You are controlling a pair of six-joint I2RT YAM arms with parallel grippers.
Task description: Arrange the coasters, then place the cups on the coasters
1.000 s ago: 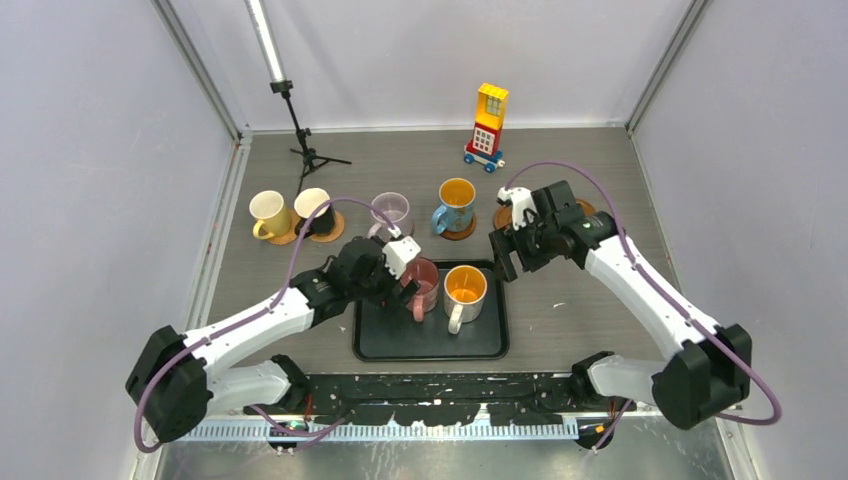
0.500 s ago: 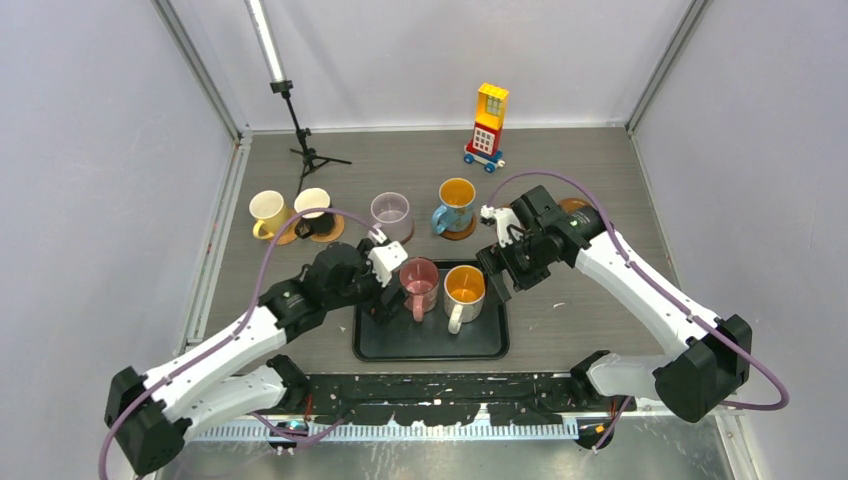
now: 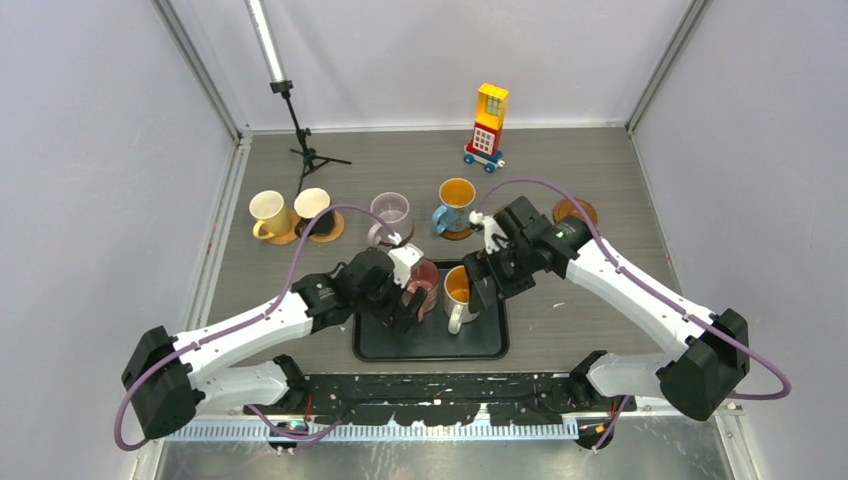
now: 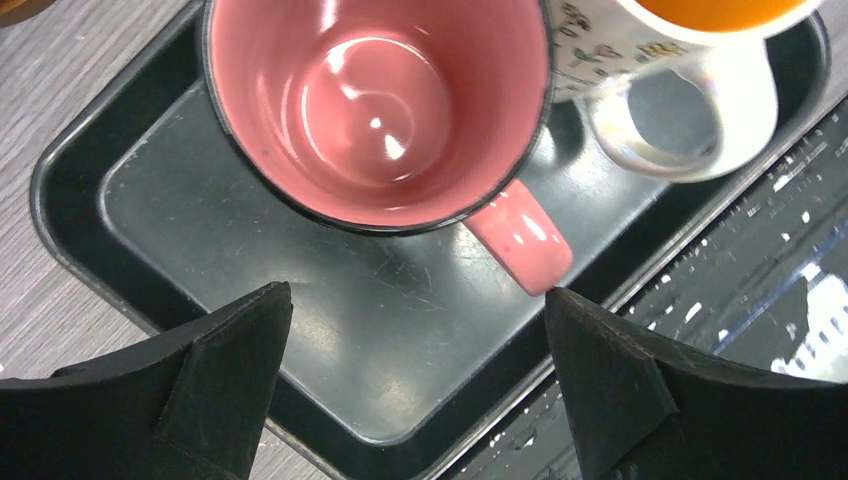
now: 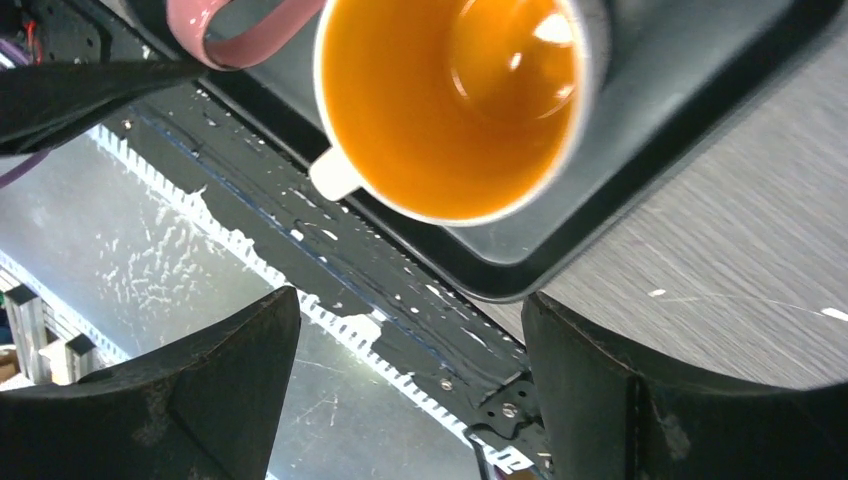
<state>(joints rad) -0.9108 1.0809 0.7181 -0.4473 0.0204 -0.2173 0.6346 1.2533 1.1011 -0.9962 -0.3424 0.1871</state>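
The left arm (image 3: 250, 325) and the right arm (image 3: 640, 290) are built alike: smooth white shell links joined by bulky, rounded black joint housings, the largest at each shoulder. A purple cable (image 3: 345, 207) runs along the left arm in loose loops, and a second purple cable (image 3: 530, 182) follows the right. A small white block (image 3: 405, 257) sits on each wrist. The left end effector (image 4: 415, 330) has two matte black, wedge-shaped fingers (image 4: 220, 370) with flat angled faces. The right end effector (image 5: 410, 330) has the same black fingers (image 5: 620, 400), faintly scuffed. Black base mounts (image 3: 285, 378) stand at the near edge of the table (image 3: 430, 160).
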